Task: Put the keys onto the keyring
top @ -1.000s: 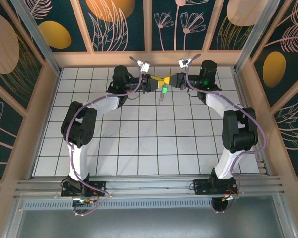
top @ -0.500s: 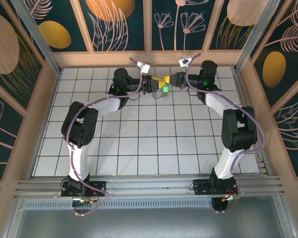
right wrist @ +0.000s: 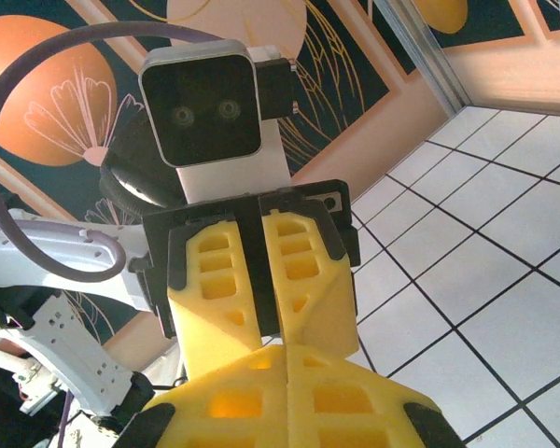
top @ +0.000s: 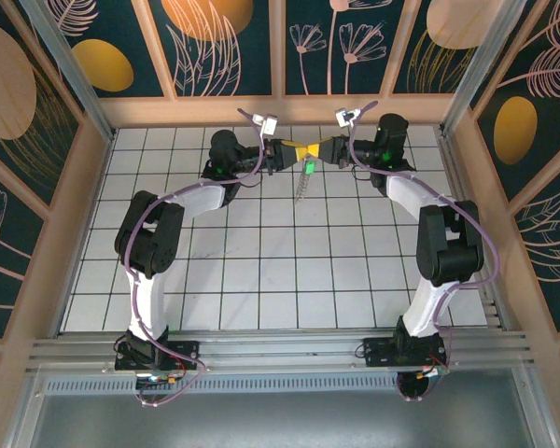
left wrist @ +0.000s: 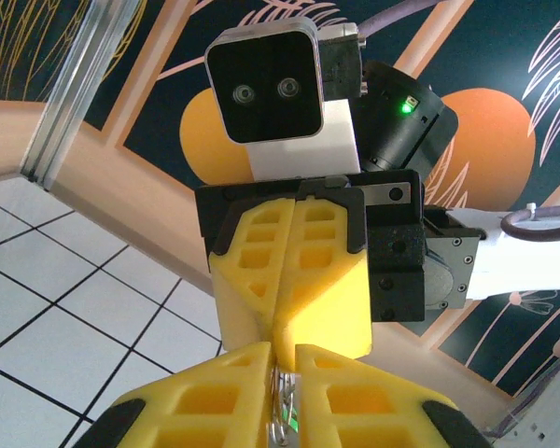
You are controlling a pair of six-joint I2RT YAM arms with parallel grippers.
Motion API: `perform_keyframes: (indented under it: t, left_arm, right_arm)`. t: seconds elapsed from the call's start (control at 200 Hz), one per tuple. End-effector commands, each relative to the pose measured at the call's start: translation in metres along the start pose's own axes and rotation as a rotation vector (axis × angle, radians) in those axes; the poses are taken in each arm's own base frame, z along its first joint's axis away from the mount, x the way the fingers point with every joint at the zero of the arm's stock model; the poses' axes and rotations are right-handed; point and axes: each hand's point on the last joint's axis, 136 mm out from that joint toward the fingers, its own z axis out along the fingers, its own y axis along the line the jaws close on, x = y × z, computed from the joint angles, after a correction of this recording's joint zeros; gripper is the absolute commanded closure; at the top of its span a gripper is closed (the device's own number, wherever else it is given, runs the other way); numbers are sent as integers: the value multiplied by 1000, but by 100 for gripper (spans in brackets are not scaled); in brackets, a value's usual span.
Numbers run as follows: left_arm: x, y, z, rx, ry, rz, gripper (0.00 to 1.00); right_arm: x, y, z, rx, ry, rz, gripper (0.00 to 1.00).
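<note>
Currently, threading step, far centre of the tiled table (top: 261, 271). Left gripper (top: 299, 149): jaws nearly together, pinching beaded grey metal I take for the keyring (left wrist: 280, 427). Right gripper (top: 317, 149): jaws pressed together, tip to tip with it. Green-headed key (top: 310, 168) dangles just beneath, so next I need a steady hold while it slides on.

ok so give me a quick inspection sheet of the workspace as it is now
surface: white tiled table, black grid lines
job's things: keys, one with a green head, hanging under the meeting fingertips; thin grey keyring dangles below it, too small to tell if they are joined
clutter: nothing seen
grippers: left gripper closed on a silver piece with a green glint, apparently the key; right gripper shut, tip to tip with it
cables: purple-grey cable along each arm, looping at the wrists
surroundings: wooden frame, floral panels, metal rail at the near edge
</note>
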Motion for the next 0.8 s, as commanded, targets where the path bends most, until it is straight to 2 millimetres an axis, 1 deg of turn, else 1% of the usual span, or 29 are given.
perform_keyframes:
  t: [0.0,0.21,0.355,0.521,0.611,0.796]
  left_arm:
    - [-5,-8,0,39,0,37,83]
    - [3,-9,1,54,25,26,73]
    - [11,-6,1,52,40,16,71]
    - [14,-2,1,45,43,11,72]
    - [15,-1,1,46,43,12,79]
    - [12,-2,2,50,41,16,79]
  right_arm:
    - [1,7,-2,-13,7,-35,100]
    - [-3,6,-1,-11,0,-35,100]
    - [-3,7,-1,-13,-1,-35,100]
    - [-3,7,-2,-12,-1,-34,100]
    - [-2,7,-1,-11,-1,-32,100]
    - [0,6,0,-13,2,-32,100]
